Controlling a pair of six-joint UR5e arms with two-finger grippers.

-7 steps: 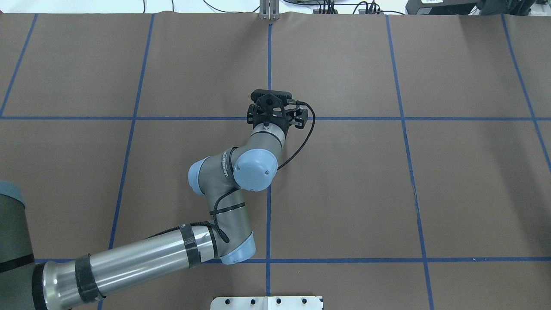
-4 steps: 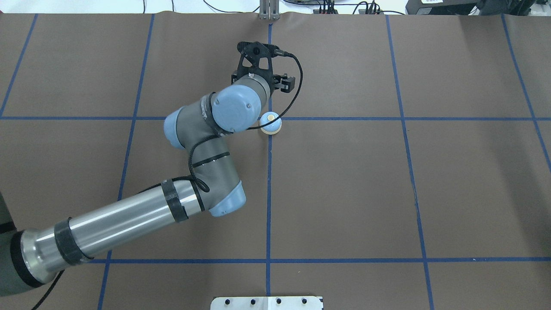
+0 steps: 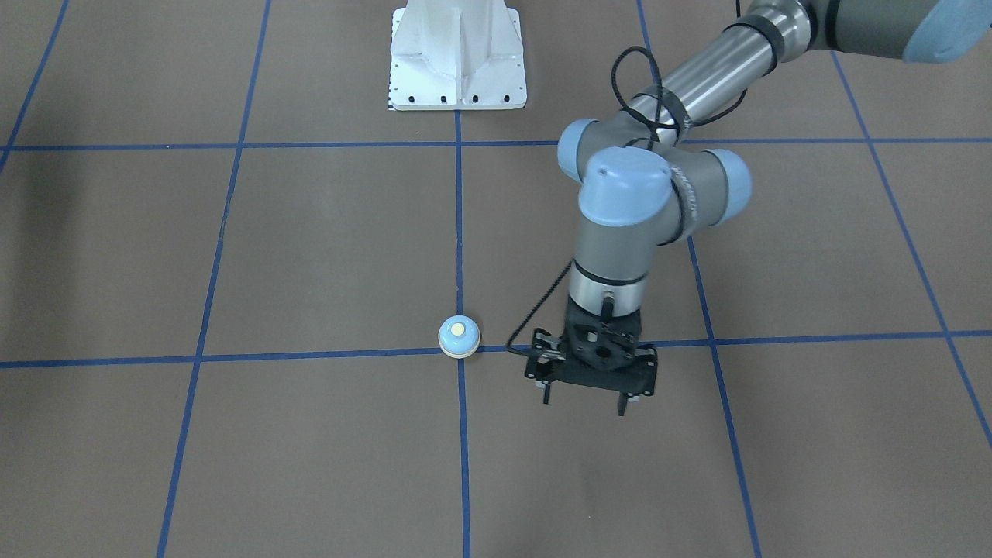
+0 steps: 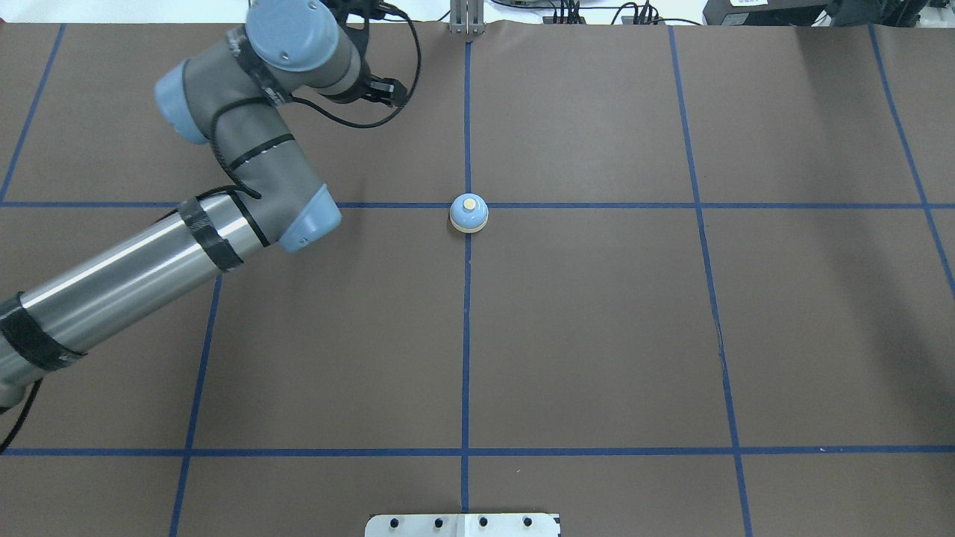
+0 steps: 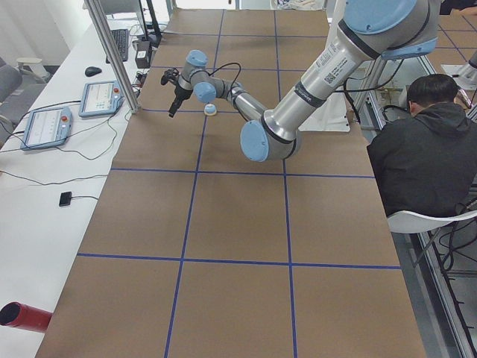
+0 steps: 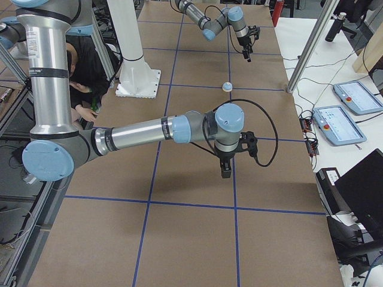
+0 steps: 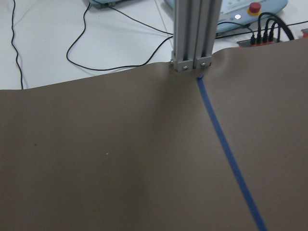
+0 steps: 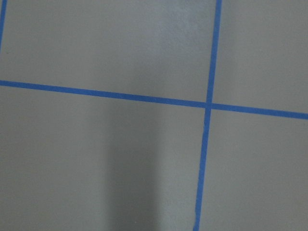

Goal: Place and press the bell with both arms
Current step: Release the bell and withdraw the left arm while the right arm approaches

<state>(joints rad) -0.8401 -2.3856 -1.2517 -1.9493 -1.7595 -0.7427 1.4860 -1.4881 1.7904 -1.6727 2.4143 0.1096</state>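
The bell (image 4: 468, 213) stands upright and free on the worktop (image 4: 597, 335), right on the central crossing of the blue tape lines (image 4: 597, 205). A second ago your left arm (image 4: 246, 179) was down over that spot; it has since let go and swung off towards the far left, jaws spread wide and empty. So the placing looks done; the press remains. The right arm (image 6: 179, 128) hangs well away, and its jaws' state you cannot tell.

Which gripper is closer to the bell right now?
The left gripper: it hangs open off to one side of the bell, not touching it. The right gripper is much farther along the table, seen only in the exterior right view.
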